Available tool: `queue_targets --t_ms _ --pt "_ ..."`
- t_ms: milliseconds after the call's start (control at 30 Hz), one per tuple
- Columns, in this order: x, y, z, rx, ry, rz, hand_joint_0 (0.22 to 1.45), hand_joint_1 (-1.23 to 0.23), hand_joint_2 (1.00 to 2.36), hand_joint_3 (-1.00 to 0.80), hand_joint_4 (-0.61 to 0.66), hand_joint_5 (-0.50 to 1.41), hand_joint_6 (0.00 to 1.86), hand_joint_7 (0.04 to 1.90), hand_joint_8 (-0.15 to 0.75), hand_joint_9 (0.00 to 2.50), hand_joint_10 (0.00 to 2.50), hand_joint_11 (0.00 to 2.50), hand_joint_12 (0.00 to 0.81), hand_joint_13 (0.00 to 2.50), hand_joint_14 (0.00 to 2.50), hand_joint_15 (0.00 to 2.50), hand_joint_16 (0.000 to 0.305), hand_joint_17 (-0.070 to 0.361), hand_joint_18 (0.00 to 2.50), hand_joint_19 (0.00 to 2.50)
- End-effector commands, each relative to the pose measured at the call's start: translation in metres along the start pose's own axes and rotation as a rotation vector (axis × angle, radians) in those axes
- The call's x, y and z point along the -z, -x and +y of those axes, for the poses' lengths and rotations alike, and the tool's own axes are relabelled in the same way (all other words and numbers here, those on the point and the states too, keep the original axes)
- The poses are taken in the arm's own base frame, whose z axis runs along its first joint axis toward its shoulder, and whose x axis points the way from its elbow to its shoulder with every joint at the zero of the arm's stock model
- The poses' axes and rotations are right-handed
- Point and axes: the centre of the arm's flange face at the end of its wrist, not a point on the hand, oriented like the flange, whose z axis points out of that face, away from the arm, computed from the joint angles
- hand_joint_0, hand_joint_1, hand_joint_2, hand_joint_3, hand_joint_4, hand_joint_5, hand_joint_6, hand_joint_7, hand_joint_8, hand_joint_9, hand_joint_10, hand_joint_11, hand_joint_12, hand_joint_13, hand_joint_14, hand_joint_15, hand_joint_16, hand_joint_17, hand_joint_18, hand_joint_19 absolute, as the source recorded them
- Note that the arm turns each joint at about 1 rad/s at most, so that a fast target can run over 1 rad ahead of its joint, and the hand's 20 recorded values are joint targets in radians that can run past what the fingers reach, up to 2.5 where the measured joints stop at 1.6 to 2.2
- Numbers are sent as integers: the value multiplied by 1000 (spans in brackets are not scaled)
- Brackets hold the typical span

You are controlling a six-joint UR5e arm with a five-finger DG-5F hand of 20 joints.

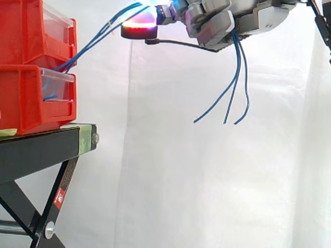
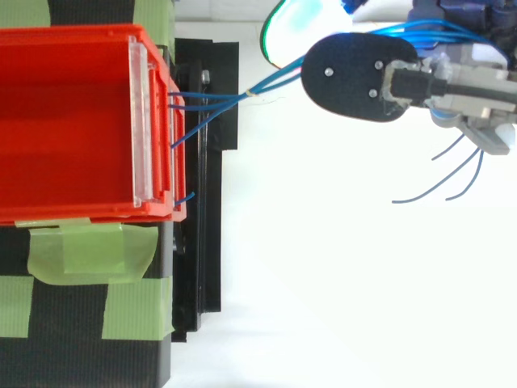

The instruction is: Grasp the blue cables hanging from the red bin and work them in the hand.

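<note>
Thin blue cables (image 1: 95,37) run from the front of the stacked red bins (image 1: 31,77) up and to the right into my hand (image 1: 227,20). The hand hangs high, to the right of the bins, with its fingers curled round the cables. Loose cable ends (image 1: 235,88) dangle below the palm. One fingertip pad (image 1: 138,26) glows red and points toward the bins. From above, the cables (image 2: 234,97) leave the bin's front edge (image 2: 174,121) and pass under the hand (image 2: 452,85); free ends (image 2: 452,182) curl out beneath it.
The bins sit on a black stand (image 1: 46,144) with green tape (image 2: 89,250) on its top. A white curtain hangs behind. Open space lies under the hand and to the right of the stand.
</note>
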Motion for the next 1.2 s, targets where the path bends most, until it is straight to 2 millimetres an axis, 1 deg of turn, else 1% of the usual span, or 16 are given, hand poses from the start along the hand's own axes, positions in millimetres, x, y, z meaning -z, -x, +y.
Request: queue_targets --t_ms 0,67,133,233,333,367,400,433,533,867,1000,1033,1167 --pt "0 0 0 -1 -3 0 1005 -586 1023 -377 310 287 6 1242 450 554 2500 2500 452 919 2500 1335 47 106 1540 1403" --pt "0 0 0 -1 -3 0 1006 -587 1024 -367 309 288 6 1242 456 558 2500 2500 453 920 2500 1340 47 107 1532 1410" --pt "0 0 0 -1 -3 0 1000 -587 1022 -394 307 288 6 1241 450 556 2500 2500 448 918 2500 1378 48 107 1542 1424" --pt "0 0 0 1 -3 1 925 -583 1015 -654 318 285 6 1250 458 559 2500 2500 453 922 2500 1340 48 109 1555 1443" --pt "0 0 0 1 -3 1 888 -575 1011 -760 323 284 6 1248 457 558 2500 2500 455 925 2500 1358 48 108 1553 1440" --pt "1 0 0 1 -3 2 888 -575 1010 -765 324 295 6 1260 452 561 2500 2500 449 922 2500 1363 49 111 1554 1433" --pt "1 0 0 1 -3 2 890 -575 1010 -775 320 320 4 1313 454 569 2500 2500 447 925 2500 1339 48 108 1559 1435" --pt "1 0 0 1 -3 2 898 -576 1010 -774 325 341 12 1362 456 579 2500 2500 447 927 2500 1336 48 109 1563 1430" --pt "2 -1 0 1 -3 4 943 -580 1014 -682 317 337 58 1349 466 590 2500 2500 451 938 2500 1361 48 109 1571 1448" --pt "4 -2 0 1 -4 -7 996 -597 1019 -539 330 336 0 1354 461 585 2500 2500 447 935 2500 1351 48 107 1581 1456" --pt "4 -2 0 1 -4 -7 1016 -599 1022 -445 337 329 1 1331 459 584 2500 2500 450 933 2500 1380 48 107 1566 1438" --pt "4 -2 0 1 -4 -7 1028 -598 1022 -408 329 329 1 1327 450 580 2500 2500 447 930 2500 1343 48 107 1550 1409" --pt "6 -4 0 -2 -2 -3 1035 -598 1023 -380 326 325 1 1328 445 578 2500 2500 456 932 2500 1363 48 107 1540 1391"
